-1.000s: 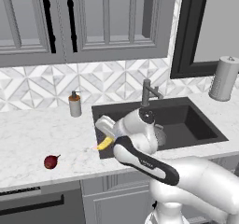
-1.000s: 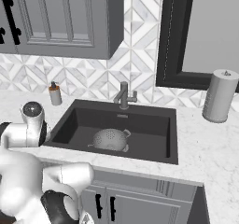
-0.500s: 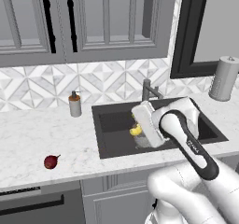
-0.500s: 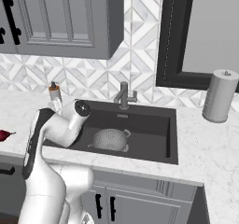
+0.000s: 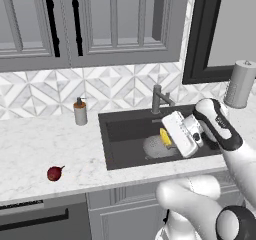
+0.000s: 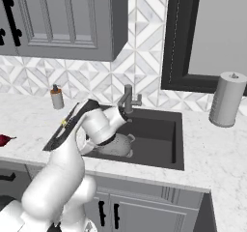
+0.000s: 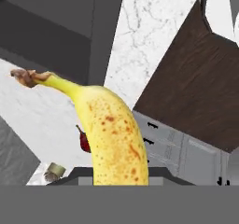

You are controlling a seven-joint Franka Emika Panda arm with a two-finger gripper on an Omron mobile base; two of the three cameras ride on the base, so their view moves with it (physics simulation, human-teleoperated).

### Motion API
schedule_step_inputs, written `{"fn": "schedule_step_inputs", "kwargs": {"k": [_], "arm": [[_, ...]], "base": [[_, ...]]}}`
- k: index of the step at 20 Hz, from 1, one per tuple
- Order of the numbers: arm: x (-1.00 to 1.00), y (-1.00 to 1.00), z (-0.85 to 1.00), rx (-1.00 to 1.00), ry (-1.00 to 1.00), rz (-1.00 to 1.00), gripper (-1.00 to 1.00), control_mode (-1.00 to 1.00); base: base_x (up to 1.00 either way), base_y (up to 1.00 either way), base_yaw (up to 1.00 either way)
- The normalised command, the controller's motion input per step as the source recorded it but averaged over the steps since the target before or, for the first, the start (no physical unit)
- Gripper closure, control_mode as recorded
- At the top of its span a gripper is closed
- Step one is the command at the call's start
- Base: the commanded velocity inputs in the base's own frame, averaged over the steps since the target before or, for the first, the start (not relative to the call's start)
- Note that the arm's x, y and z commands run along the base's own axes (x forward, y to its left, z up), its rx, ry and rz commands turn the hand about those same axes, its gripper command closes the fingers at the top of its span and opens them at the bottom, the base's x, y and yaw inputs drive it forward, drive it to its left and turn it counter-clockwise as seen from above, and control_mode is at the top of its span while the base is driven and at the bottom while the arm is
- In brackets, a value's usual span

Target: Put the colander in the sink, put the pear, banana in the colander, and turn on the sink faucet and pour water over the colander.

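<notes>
The claw (image 5: 167,138) pinches the banana (image 5: 165,137) above the colander (image 5: 158,148) in the sink (image 5: 120,134); the pear (image 5: 55,173) lies on the bench (image 5: 45,149).

No readable text, labels or numbers anywhere.

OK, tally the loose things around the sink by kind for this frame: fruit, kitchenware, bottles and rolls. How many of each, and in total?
Fruit: 2 (banana held in the gripper over the sink; pear on the counter)
Kitchenware: 1 (colander in the sink)
Bottles: 1 (soap dispenser)
Rolls: 1 (paper towel roll)
Total: 5
</notes>
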Motion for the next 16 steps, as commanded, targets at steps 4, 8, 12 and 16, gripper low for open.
{"fn": "schedule_step_inputs", "kwargs": {"k": [4,8,12,16], "arm": [[0.88,0.00,0.00,-0.18,0.66,-0.01,1.00,-1.00],[0.62,0.12,0.00,-0.29,0.36,-0.04,1.00,-1.00],[0.29,0.14,-0.19,-0.31,0.01,-0.13,1.00,-1.00],[0.03,0.32,-0.64,-0.46,-0.15,-0.12,1.00,-1.00]], "base": [[0.00,0.00,0.00],[0.00,0.00,0.00],[0.00,0.00,0.00],[0.00,0.00,0.00]]}}
